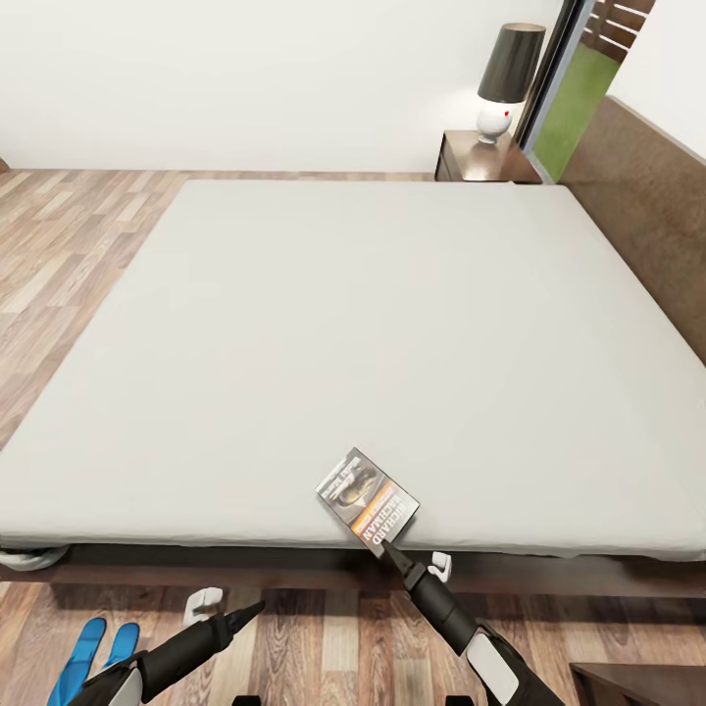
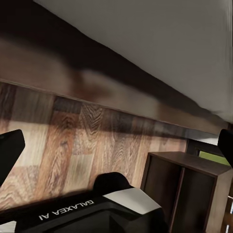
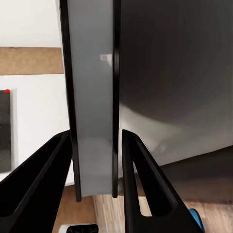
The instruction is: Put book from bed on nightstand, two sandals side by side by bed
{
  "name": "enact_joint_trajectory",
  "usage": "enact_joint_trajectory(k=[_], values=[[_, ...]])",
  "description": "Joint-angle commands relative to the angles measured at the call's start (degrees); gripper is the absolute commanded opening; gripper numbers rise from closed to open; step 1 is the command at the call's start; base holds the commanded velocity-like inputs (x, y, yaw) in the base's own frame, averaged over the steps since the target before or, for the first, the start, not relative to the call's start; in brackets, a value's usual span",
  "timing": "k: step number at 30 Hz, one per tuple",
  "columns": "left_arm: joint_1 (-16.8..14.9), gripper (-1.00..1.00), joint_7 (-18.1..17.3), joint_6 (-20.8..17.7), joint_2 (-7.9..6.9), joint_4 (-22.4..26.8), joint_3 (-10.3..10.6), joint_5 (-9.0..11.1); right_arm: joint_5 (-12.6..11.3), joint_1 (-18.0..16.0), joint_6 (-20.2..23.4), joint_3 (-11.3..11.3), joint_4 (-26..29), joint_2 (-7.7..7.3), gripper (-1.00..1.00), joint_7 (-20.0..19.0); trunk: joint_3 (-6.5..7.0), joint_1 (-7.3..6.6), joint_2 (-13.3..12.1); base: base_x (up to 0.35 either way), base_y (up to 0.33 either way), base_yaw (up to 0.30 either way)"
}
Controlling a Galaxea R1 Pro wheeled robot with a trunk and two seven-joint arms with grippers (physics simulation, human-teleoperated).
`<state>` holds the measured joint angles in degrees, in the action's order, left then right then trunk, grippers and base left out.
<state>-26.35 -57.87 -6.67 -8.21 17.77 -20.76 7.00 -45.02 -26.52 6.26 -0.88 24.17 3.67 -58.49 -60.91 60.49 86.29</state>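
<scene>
Right gripper (image 1: pixel 389 546) had its two fingers set on either side of the book (image 1: pixel 368 500), which was held up off the light-grey mattress of the bed (image 1: pixel 373 324) right at its near edge, one corner reaching almost to that edge. In the right wrist view the book's page edges stood between the black fingers (image 3: pixel 46 170), which looked pressed against both covers, though the angle was too tight to be sure the grip was firm. The left gripper (image 1: pixel 250 613) hung spread apart and empty over the wood floor in front of the bed, with the two blue sandals (image 1: pixel 96 652) lying side by side on the floor just before the bed's frame. The nightstand (image 1: pixel 482 159) with its lamp (image 1: pixel 508 80) stood well beyond the book, at the bed's far corner beside the headboard. To do this step well, the fingers should keep their grip on the book all through the carry to the nightstand, since a thin paperback gripped near one corner will likely twist or slip.
</scene>
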Motion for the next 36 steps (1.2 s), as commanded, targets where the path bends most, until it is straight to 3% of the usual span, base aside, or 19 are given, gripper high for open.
enact_joint_trajectory(k=[1, 17, 25, 28, 29, 30, 32, 33, 34, 36], values=[[-0.02, 1.00, -0.21, -0.61, -0.02, -0.02, -0.07, 0.33, -0.42, -0.02, 0.68, -0.09, -0.02, 0.02, -1.00, -0.18, 0.16, -0.23, -0.40, 0.000, 0.000, 0.000], [-0.02, 1.00, -0.15, -0.63, 0.03, -0.02, -0.07, 0.30, -0.34, -0.02, 1.16, 0.00, 0.40, -0.01, -1.00, -0.22, 3.03, -3.74, -6.82, 0.000, 0.000, 0.000], [-0.02, 1.00, -0.21, -0.63, 0.08, 0.00, -0.07, 0.32, 0.29, -0.02, 9.57, 0.51, 3.02, -0.24, -1.00, -0.24, 4.47, -5.50, -10.03, 0.000, 0.000, 0.000], [-0.02, 1.00, -0.22, -0.63, 0.11, -0.02, -0.02, 0.34, 0.39, -0.02, 13.91, 3.37, 7.11, -0.61, -1.00, -0.28, 5.01, -6.16, -11.23, 0.000, 0.000, 0.000], [-0.02, 1.00, -0.21, -0.63, 0.13, -0.02, 0.00, 0.33, 0.38, -0.02, 16.27, 4.21, 8.40, -1.39, -1.00, -0.34, 5.18, -6.38, -11.63, 0.000, 0.000, 0.000], [-0.02, 1.00, -0.21, -0.63, 0.15, -0.02, -0.01, 0.32, 0.38, -0.02, 19.12, 4.75, 9.56, -3.16, -1.00, -0.45, 5.36, -6.60, -12.03, 0.000, 0.000, 0.000], [-0.02, 1.00, -0.22, -0.63, 0.13, -0.02, -0.03, 0.30, 0.18, 0.00, 25.49, 5.34, 11.24, -9.01, -1.00, -0.62, 5.72, -7.04, -12.83, 0.000, 0.000, 0.000], [-0.02, 1.00, -0.22, -0.63, 0.16, -0.02, -0.01, 0.30, -0.12, 0.01, 28.90, 5.52, 11.84, -14.02, -1.00, -1.33, 5.90, -7.26, -13.23, 0.000, 0.000, 0.000], [-0.02, 1.00, -0.22, -0.63, 0.17, -0.02, 0.00, 0.30, -0.20, 0.02, 29.68, 5.56, 11.97, -15.50, -1.00, -1.76, 6.08, -7.48, -13.64, 0.000, 0.000, 0.000], [-0.02, 1.00, -0.19, -0.63, 0.20, -0.02, 0.01, 0.30, -0.38, 0.05, 31.50, 5.65, 12.14, -21.07, -1.00, -5.90, 6.44, -7.91, -14.44, 0.000, 0.000, 0.000]])
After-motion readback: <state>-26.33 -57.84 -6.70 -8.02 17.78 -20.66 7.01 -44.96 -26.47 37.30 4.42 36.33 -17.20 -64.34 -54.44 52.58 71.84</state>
